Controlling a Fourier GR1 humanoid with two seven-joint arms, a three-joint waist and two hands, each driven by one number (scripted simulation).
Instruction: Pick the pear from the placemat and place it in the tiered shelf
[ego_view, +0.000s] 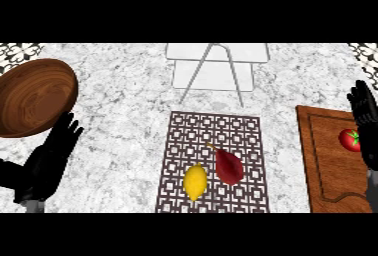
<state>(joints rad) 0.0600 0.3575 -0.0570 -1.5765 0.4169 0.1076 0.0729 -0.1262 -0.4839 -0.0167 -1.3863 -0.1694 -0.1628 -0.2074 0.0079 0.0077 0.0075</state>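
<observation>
Two fruits lie on the placemat (214, 130): a yellow lemon (195, 182) and, just beside it to the right, the dark red pear (229, 166), its stem pointing away from me. I judge the task not yet begun, since nothing is held. My left hand (52, 155) shows at the lower left, fingers straight and spread, empty, below a wooden bowl (33, 97). My right hand (364, 107) stands at the right edge, fingers up and relaxed, empty too, beside a wooden cutting board (328, 165) that carries a tomato (350, 140).

The next move, as I see it, calls for the right hand to come across and close round the pear's smooth, tapering body without nudging the lemon. The mat is a brown openwork lattice, flat on a speckled stone counter (125, 100). The tiered shelf (216, 62), white flat trays on thin wire legs, stands beyond the mat's far end.
</observation>
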